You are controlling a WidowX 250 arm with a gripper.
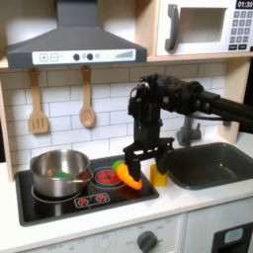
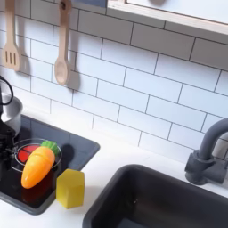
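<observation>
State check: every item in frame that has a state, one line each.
end effector: open, fingers clear of the carrot
carrot: lying tilted on the right burner
pot: upright on the left burner, lid off, something green inside
yellow block: upright on the counter beside the stove
sink: empty
microwave: door shut
spatula: hanging on the wall
wooden spoon: hanging on the wall
</observation>
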